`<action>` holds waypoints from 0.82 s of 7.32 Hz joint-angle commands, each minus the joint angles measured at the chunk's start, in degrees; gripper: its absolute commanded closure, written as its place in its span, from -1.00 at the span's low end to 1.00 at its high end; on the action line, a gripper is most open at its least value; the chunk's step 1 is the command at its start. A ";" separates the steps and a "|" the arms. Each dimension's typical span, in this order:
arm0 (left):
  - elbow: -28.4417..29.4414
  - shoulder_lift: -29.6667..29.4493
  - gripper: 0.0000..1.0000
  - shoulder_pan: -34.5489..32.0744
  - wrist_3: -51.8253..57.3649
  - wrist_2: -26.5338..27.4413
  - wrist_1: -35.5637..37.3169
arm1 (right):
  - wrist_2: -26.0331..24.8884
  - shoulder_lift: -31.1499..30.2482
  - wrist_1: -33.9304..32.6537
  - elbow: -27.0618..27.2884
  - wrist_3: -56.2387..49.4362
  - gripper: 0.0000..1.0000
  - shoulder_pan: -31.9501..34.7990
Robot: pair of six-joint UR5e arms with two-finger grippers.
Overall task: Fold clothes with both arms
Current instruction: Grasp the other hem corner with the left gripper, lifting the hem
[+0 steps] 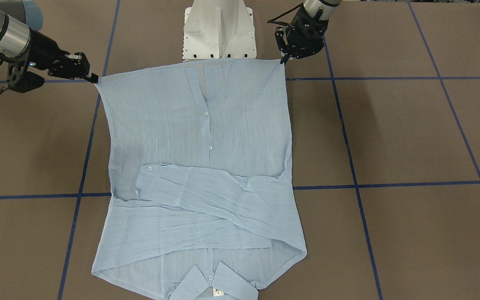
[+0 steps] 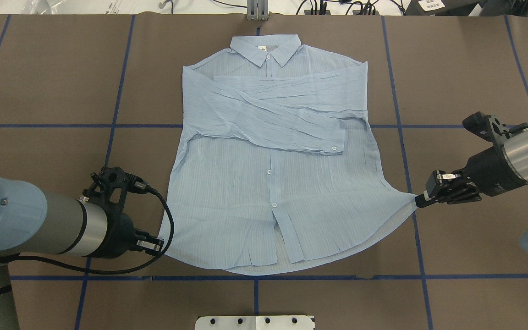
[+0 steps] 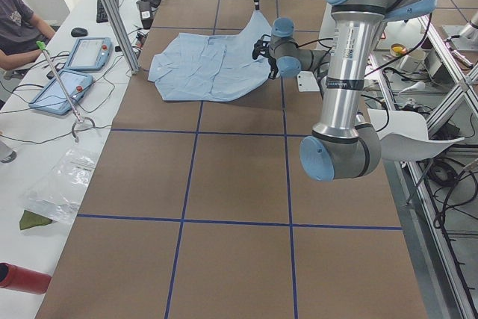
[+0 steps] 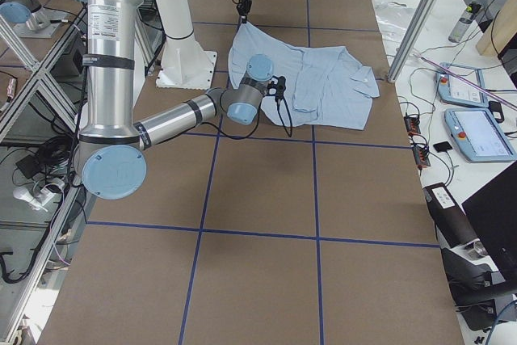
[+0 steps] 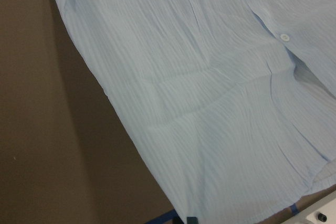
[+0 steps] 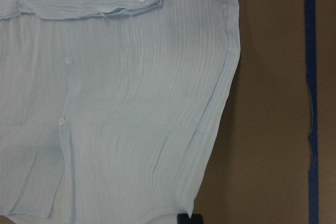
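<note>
Pale blue striped shirt spread buttons-up between the claws, left gripper clamped on one hem corner, right gripper clamped on the other, crossed sleeves beyond both

Nothing legible, even shirt label.

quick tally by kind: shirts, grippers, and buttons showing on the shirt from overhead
shirt: 1
grippers: 2, the left gripper and the right gripper, each at a hem corner
buttons: 4
total: 7
</note>
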 commanded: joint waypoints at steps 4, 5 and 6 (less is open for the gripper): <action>1.08 0.03 1.00 -2.12 1.66 -0.21 0.01 | 0.10 0.00 -0.09 -0.77 -0.09 1.00 0.71; 1.34 0.03 1.00 -2.47 1.66 -0.21 0.01 | 0.19 0.00 -0.09 -0.78 -0.09 1.00 0.98; 1.43 0.03 1.00 -2.56 1.66 -0.21 -0.07 | 0.71 0.00 -0.09 -0.86 -0.09 1.00 1.33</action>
